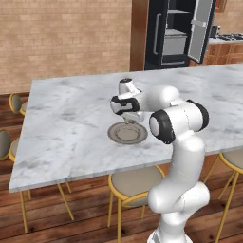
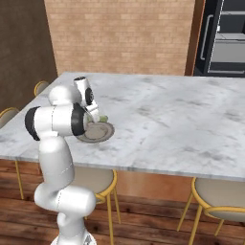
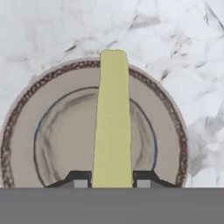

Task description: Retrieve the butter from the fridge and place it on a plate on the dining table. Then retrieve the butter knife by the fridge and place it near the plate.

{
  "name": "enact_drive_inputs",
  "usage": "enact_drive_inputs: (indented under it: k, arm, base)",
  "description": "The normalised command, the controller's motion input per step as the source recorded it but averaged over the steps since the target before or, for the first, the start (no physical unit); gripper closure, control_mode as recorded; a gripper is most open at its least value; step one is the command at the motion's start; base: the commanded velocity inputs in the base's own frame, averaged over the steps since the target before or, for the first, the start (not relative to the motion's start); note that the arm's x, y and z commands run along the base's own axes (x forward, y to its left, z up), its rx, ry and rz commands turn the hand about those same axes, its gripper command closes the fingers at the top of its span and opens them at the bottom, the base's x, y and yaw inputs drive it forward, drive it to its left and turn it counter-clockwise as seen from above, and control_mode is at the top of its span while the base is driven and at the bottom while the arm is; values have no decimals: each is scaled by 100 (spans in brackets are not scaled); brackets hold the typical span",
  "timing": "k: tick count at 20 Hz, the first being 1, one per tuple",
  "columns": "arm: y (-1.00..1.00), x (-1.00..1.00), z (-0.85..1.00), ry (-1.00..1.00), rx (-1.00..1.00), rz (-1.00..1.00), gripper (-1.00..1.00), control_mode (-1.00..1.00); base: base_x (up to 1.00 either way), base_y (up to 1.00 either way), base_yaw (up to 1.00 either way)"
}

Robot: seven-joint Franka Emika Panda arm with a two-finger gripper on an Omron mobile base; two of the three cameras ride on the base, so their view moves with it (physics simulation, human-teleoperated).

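My gripper [image 3: 112,180] is clamped on the butter [image 3: 113,118], one dark fingertip [image 3: 78,178] each side of its near end. Stick's a pale yellow bar w/ its long axis running straight out from my fingers, far end reaching past the plate's far rim in hand view. Below it sits the plate [image 3: 26,144], grey-brown w/ ringed rim, dish itself bare; can't tell if butter touches it. In left base view my gripper [image 1: 127,119] hangs just over the plate [image 1: 127,133], which sits near the front edge of the dining table [image 1: 66,118], about mid-length. Behind the table's far edge the fridge [image 1: 163,33] stands w/ its door [image 1: 200,28] swung open, grey shelves showing. Gold-legged stools [image 1: 135,182] tucked under the front edge.
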Motion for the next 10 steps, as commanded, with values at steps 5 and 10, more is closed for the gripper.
enact_drive_inputs:
  k: [5,10]
  arm:
    - [13,39,-49,0,0,-13,100,-100]
    - [0,35,-55,0,0,-13,100,-100]
  base:
    - [0,0,0]
    - [0,0,0]
